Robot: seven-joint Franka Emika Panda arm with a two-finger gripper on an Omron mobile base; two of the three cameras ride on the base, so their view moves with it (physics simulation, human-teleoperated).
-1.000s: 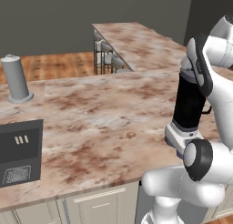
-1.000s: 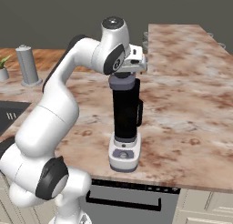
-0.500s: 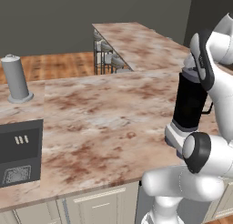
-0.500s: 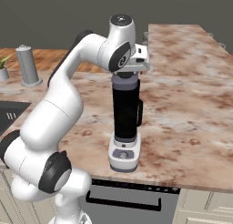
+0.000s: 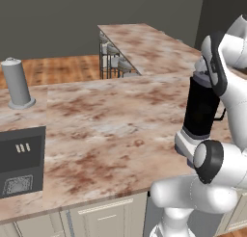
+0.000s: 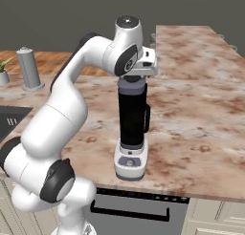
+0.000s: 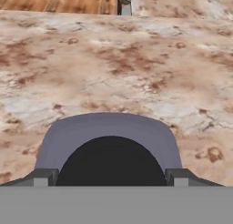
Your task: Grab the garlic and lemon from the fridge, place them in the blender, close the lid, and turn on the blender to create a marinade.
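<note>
Fingertips [image 7: 41, 177] sit at the bottom of the hand view, 1 on each side of the lid [image 7: 109, 145], spread wide and against both sides of its black round centre; the gripper [image 6: 136, 75] holds the lid; directly below it, along its own pointing line, lies the lid, its blue-grey rim and black round centre squarely between the 2 tips; from the right base view the lid [image 6: 132, 86] already caps the jar of the blender [image 6: 132, 129], and the hand hangs just above it, its fingertips in contact with the lid; the jar's long axis stands upright, in line with the downward-pointing hand, so hand and jar are stacked one over the other; the relation that matters next, I judge, is downward and forward: with the lid on, the remaining step is the round button [image 6: 129, 161] on the front of the light base, which lies well below the gripper, down the full height of the jar and on the side facing the robot; reaching it would call for the hand to come off the top, clear the side handle and descend in front of the base; farther off, the counter [image 5: 111, 130] stretches away to the grey canister [image 5: 17, 83] at its far left, well apart from the blender.
</note>
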